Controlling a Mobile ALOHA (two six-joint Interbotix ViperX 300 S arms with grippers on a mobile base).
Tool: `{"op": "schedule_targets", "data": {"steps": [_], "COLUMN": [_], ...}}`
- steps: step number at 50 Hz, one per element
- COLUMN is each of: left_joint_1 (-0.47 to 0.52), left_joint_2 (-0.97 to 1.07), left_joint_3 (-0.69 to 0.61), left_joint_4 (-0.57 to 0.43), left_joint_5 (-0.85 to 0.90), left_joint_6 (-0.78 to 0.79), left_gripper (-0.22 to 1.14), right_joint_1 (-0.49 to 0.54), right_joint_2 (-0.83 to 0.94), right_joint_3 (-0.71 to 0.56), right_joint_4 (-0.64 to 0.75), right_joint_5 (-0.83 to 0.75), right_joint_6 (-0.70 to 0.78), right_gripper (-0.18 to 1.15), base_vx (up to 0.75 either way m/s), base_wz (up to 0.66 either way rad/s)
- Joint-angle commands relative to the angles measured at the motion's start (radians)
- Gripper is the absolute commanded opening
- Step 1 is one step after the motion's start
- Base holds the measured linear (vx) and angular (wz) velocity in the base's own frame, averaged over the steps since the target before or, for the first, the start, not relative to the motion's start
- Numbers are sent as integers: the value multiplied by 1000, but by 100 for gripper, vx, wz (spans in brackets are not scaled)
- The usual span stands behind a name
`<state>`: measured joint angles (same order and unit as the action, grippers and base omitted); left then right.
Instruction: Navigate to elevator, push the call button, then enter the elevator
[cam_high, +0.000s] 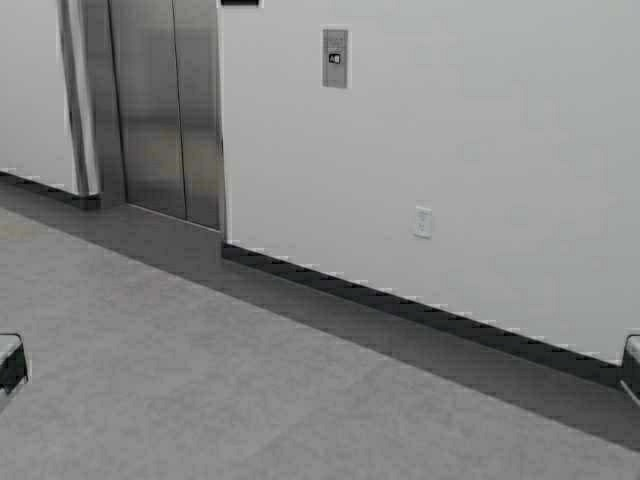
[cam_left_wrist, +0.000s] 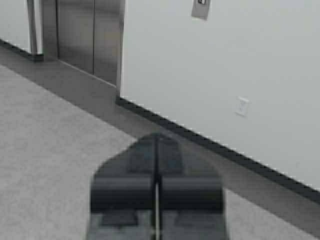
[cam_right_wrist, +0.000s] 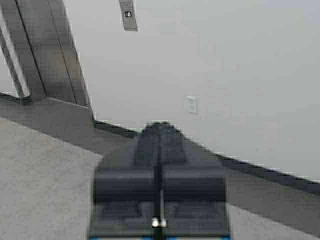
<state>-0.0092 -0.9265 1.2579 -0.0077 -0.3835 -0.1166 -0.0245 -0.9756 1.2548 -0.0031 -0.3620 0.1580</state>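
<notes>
We take the call button as our landmark: it sits in a small steel plate high on the white wall. The elevator stands to its left, doors shut along their centre seam. We are not yet near either; we judge the approach is unfinished.

Both arms are tucked low and pointed forward, likely so nothing swings while we drive. The left gripper is clenched on nothing, fingers pressed together; the right gripper is clenched the same way, a sensible shape for a poke.

Below and right of the button a white outlet plate sits above the dark baseboard. Only open grey floor lies between us and the button.
</notes>
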Motion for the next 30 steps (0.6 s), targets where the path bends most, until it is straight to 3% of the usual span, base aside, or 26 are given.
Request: {"op": "schedule_targets", "data": {"steps": [1, 30], "left_joint_1": [0, 0], "left_joint_2": [-9, -3], "left_joint_3": [-18, -6], "left_joint_4": [2, 2], "left_joint_5": [-8, -9], "left_joint_6": [-2, 3], "left_gripper": [2, 2], "right_joint_1": [2, 2], "right_joint_2": [-6, -28], "right_joint_3": [-9, 2], "right_joint_4": [0, 2], "right_joint_5": [-8, -8], "right_joint_6": [-2, -3], "right_gripper": [5, 5], "base_vx": [74, 71], "base_wz": [-4, 6]}}
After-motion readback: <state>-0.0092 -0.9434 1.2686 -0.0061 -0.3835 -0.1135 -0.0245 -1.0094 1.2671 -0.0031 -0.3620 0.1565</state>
